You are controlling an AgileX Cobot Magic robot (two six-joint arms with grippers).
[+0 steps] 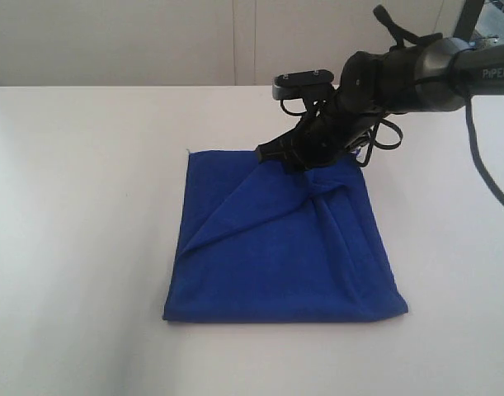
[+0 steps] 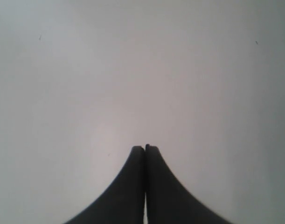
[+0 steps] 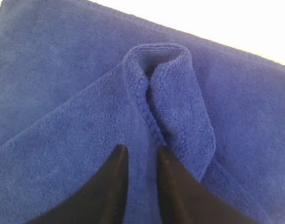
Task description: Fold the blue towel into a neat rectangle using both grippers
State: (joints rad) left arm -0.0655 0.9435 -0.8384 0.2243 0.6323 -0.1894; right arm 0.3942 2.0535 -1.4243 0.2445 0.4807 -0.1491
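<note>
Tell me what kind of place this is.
Most likely a robotics lab or test bench: a plain white table, a pale blank wall behind it, and a black robot arm working on a blue towel.

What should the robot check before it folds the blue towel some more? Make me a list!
1. The right black gripper has a grip on the soft royal-blue cloth towel: not yet, a ridge of cloth sits between its open jaws.
2. The left black gripper holds the towel: not ok, it is shut over the bare white table.
3. The towel lies smooth: not ok, creases run across it.
4. The near edge lies flat on the table: ok.
5. How many layers are pinched: cannot tell.
</note>
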